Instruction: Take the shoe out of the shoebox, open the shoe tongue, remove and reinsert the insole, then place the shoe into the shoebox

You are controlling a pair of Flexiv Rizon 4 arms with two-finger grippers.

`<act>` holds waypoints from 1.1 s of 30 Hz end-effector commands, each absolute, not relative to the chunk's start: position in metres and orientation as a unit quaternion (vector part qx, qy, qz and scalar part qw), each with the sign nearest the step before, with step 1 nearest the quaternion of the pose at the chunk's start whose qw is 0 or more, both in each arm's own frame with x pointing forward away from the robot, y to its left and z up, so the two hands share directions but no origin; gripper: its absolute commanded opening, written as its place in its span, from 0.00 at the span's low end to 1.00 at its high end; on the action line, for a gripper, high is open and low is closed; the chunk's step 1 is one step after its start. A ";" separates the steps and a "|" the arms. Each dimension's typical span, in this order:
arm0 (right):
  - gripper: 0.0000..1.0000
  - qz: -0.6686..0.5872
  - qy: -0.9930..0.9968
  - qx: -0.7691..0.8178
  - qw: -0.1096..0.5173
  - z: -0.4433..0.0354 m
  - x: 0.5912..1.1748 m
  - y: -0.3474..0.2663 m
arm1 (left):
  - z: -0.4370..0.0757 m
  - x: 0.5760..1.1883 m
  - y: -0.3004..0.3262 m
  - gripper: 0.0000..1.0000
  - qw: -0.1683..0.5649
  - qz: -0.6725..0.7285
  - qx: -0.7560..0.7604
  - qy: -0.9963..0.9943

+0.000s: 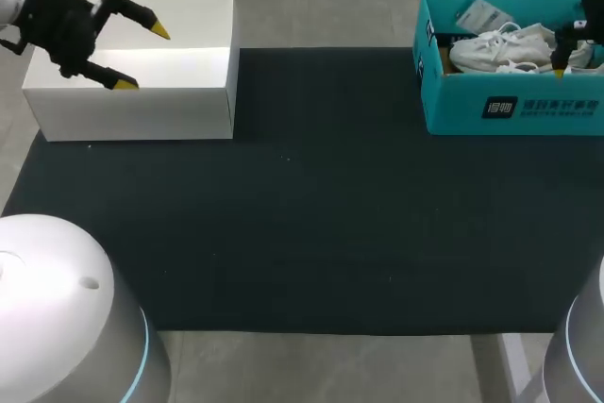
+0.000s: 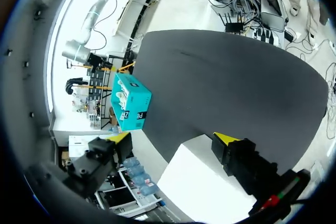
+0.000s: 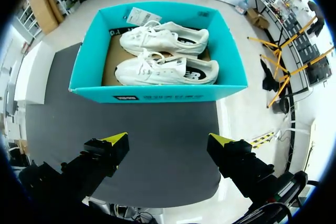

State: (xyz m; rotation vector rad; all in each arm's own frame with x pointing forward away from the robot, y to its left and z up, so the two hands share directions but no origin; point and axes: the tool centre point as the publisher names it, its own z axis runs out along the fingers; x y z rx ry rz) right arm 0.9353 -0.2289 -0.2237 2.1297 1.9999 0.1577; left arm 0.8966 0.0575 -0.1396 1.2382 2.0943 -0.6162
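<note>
shoes (image 3: 163,71) in teal shoebox (image 3: 157,95), 2 o'clock | right gripper (image 3: 168,140) spread, empty | left gripper (image 1: 142,57) spread over white box (image 1: 142,112), 10 o'clock

The left claw (image 2: 174,138) hangs wide open right over a corner of a white box (image 2: 202,192). The teal shoebox (image 2: 132,104) sits way off across the dark mat (image 2: 236,82).

I see a desk (image 1: 302,195) with a dark, matte top that runs across nearly my whole head view. Two things sit directly on it, well apart: a plain white box (image 1: 179,63) at the far left corner and an open teal shoebox (image 1: 514,106) at the far right corner. Both stand flat, close to the far edge.
</note>
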 end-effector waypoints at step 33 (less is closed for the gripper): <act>1.00 0.056 0.679 0.723 0.109 -0.224 0.933 -0.229 | -0.154 0.951 0.029 1.00 0.184 -0.039 -0.447 0.875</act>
